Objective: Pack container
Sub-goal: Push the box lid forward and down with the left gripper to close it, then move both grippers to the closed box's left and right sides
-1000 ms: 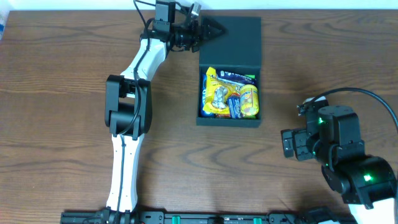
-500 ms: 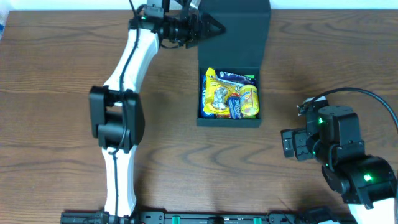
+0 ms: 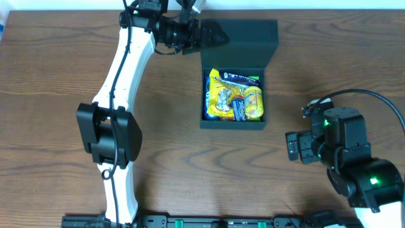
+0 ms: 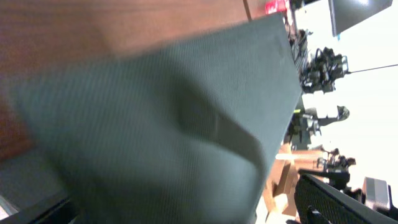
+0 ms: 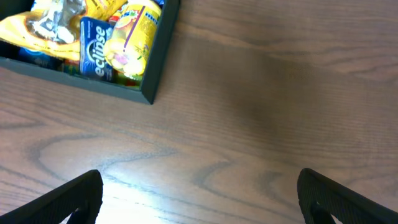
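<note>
The dark teal container (image 3: 233, 123) sits at the table's upper middle, filled with yellow and blue snack packets (image 3: 234, 95). Its hinged lid (image 3: 247, 41) stands raised behind the box. My left gripper (image 3: 218, 35) is at the lid's left edge and is open. The lid (image 4: 155, 124) fills the left wrist view and the fingers show at its lower corners. My right gripper (image 3: 292, 147) is open and empty, low over bare table to the right of the box. The right wrist view shows its spread fingers (image 5: 199, 199), the container's corner (image 5: 158, 56) and the packets (image 5: 93, 37).
The left arm (image 3: 120, 76) stretches from the front edge up the left half of the table. The right arm's base (image 3: 361, 171) fills the lower right corner. The table's far edge runs just behind the lid.
The left arm's elbow has swung left and down. The lid has risen from lying flat open behind the box to standing tilted up, with the left gripper staying at its left edge. The right arm is still.
</note>
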Available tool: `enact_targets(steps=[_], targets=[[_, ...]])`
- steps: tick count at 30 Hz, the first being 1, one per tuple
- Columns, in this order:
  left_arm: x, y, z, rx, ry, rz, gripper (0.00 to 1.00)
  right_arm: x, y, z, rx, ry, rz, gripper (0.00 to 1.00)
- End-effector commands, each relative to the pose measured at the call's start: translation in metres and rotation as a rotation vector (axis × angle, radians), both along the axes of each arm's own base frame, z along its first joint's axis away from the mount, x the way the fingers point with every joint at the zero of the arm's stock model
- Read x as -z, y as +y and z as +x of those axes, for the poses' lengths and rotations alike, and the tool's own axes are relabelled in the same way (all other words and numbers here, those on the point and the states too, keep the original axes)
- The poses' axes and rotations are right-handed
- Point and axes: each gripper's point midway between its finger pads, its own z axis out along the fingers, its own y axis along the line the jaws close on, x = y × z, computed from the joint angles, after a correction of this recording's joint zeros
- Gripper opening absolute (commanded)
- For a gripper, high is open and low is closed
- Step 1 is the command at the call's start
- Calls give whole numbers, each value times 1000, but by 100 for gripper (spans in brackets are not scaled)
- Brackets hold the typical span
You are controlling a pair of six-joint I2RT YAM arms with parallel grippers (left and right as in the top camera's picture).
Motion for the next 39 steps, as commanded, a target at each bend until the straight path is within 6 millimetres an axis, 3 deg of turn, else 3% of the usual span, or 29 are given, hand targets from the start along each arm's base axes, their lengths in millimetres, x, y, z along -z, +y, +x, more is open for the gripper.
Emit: enact_targets(steps=[1, 11, 16, 22, 32, 36, 39], targets=[[-38, -3, -17, 35, -143, 33, 96, -2, 0, -1, 7, -10, 15, 99], [-63, -13, -46, 53, -205, 96, 96, -13, -1, -6, 6, -58, 27, 99], [-63, -8, -59, 51, -184, 145, 96, -14, -2, -7, 6, -62, 28, 99], [-49, 26, -86, 38, -163, 367, 96, -14, -1, -7, 4, -62, 31, 99], [-64, 78, -127, -39, -174, 609, 96, -17, 4, -1, -4, -78, 57, 99], [-58, 102, -131, -113, -147, 732, 96, -14, 8, 13, 18, -75, 75, 99], [-43, 126, -128, -197, -109, 862, 96, 1, 11, 25, 28, -23, 67, 99]])
